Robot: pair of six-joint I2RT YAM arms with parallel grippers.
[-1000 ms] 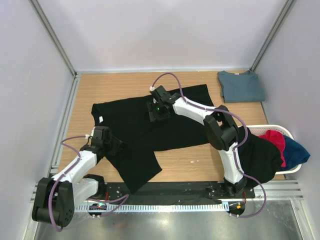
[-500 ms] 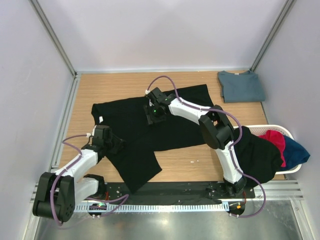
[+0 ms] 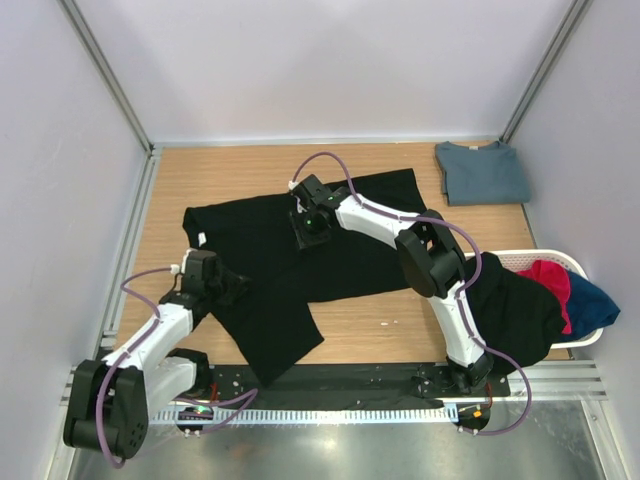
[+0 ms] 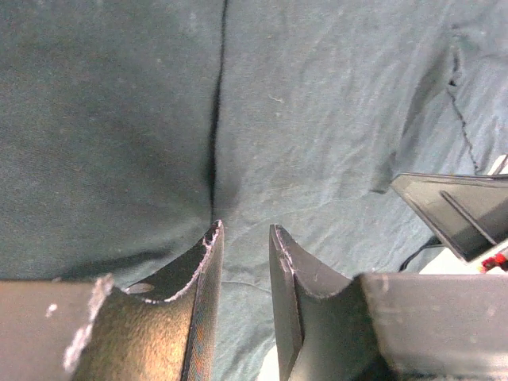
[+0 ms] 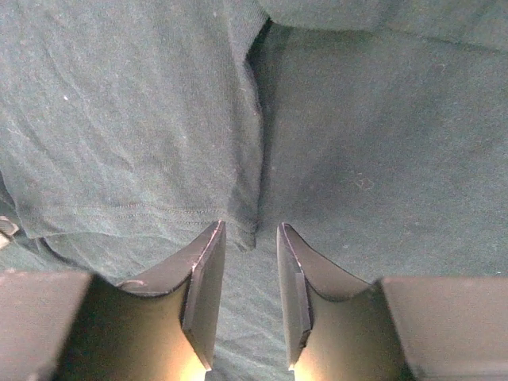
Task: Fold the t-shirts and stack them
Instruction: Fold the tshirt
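Observation:
A large black t-shirt (image 3: 350, 255) lies spread across the wooden table, one part folded toward the front. My left gripper (image 3: 232, 288) presses down on its left part; in the left wrist view the jaws (image 4: 244, 230) stand narrowly apart at the end of a dark crease (image 4: 214, 119). My right gripper (image 3: 308, 232) is down on the shirt's upper middle. In the right wrist view its jaws (image 5: 250, 228) stand narrowly apart, straddling the corner of a hemmed fold (image 5: 242, 214). A folded slate-blue t-shirt (image 3: 482, 172) lies at the back right.
A white basket (image 3: 522, 257) at the right edge holds a black shirt (image 3: 515, 310) draped over its rim, a magenta-red one (image 3: 548, 280) and a blue one (image 3: 592, 300). Bare wood (image 3: 230, 175) shows at the back left. A metal rail (image 3: 350, 400) runs along the front.
My right gripper slid slightly left over the black shirt and its jaws narrowed. The left gripper barely shifted and narrowed a little.

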